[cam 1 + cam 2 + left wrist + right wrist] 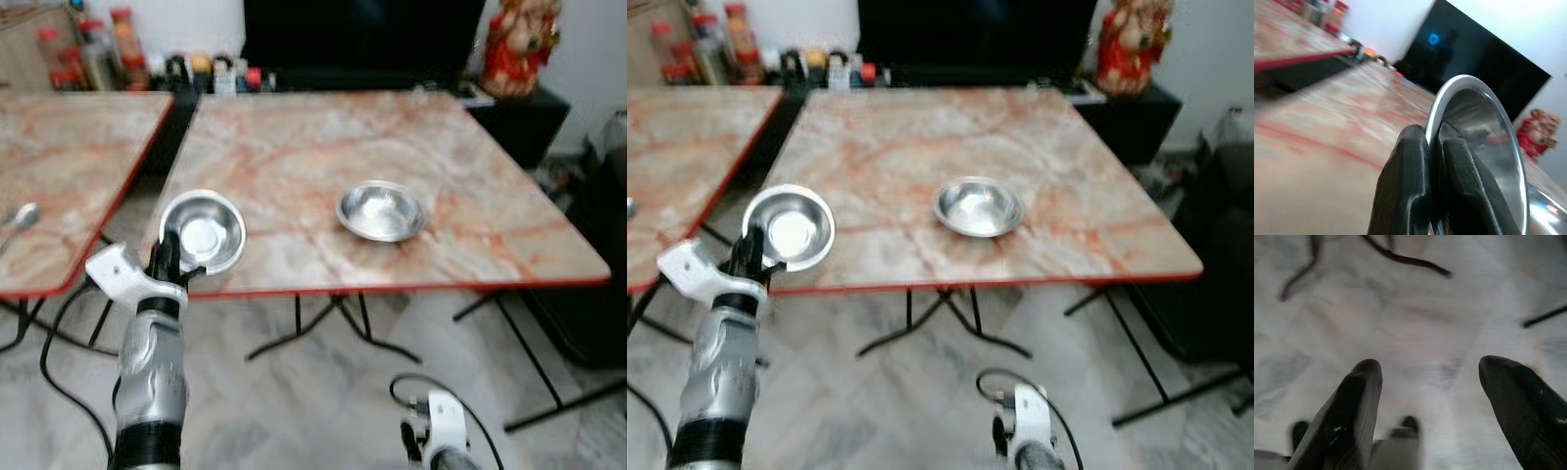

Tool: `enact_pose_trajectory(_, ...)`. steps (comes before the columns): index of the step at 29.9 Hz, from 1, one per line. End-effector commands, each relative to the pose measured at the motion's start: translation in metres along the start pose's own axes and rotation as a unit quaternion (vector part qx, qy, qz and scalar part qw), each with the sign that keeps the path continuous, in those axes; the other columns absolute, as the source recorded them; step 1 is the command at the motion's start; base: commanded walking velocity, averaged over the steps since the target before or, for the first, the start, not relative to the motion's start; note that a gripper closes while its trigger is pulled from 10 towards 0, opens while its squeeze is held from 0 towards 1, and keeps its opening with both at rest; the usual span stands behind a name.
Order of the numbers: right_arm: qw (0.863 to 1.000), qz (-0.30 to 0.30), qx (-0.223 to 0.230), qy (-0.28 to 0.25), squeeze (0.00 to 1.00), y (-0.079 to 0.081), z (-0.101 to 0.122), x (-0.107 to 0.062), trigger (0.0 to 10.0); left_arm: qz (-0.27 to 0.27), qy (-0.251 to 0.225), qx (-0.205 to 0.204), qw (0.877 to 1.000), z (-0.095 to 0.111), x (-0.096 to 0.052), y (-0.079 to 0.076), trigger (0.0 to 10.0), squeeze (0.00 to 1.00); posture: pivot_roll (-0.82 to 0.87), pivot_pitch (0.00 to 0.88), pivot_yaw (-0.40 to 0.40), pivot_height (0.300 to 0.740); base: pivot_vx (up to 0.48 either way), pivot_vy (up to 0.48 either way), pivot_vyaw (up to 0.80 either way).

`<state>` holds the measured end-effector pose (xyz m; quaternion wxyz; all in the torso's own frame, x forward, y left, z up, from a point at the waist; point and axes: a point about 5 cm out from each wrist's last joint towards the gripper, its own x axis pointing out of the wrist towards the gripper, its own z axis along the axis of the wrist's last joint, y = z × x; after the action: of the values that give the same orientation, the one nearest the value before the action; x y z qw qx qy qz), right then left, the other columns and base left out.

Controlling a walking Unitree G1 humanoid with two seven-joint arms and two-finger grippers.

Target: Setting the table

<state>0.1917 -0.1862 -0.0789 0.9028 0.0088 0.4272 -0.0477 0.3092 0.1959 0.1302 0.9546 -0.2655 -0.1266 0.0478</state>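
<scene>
Left gripper (167, 257): lower left, pinched on steel bowl (203, 231) rim.
Bowl: light, stiff, slippery; rim hold.
Right gripper (1427, 382): spread, empty.

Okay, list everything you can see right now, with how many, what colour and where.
Steel bowl in the gripper: one, silver, held by its rim over the near left corner of the main table.
Steel bowl on the table: one, silver, resting near the front middle of the main table.
Main table: one, marbled beige and orange with a red edge, straight ahead.
Second table: one, same marbled top, to the left.
Spoon: one, silver, on the second table.
Jars and bottles: several, mostly red-capped, along the back wall.
Television: one, black, behind the main table.
Figurine: one, red and gold, back right.
Left gripper: black fingers clamped on the bowl's rim.
Right gripper: black fingers apart, low over the pale floor.
</scene>
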Motion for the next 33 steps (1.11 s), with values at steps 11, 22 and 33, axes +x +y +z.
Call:
enact_pose_trajectory(11, 1.000, -0.002, -0.004, -0.009, 0.00, -0.0025, 0.0064, 0.0011, 10.0, -0.027, -0.006, 0.000, 1.000, 0.0036, 0.0082, -0.0126, 10.0, 0.00, 0.05, 0.000, -0.021, 0.714, 0.245, -0.409, 0.00)
enact_pose_trajectory(22, 1.000, -0.004, 0.001, -0.009, 0.00, -0.0029, 0.0056, 0.0009, 10.0, -0.023, 0.003, 0.003, 1.000, 0.0012, 0.0091, -0.0124, 10.0, 0.00, 0.05, 0.000, -0.023, 0.714, 0.180, -0.296, 0.00)
enact_pose_trajectory(33, 1.000, -0.003, 0.002, -0.011, 0.00, -0.0033, 0.0075, 0.0012, 10.0, -0.019, -0.003, -0.007, 1.000, 0.0015, 0.0113, -0.0135, 10.0, 0.00, 0.05, 0.000, -0.029, 0.714, 0.000, 0.000, 0.00)
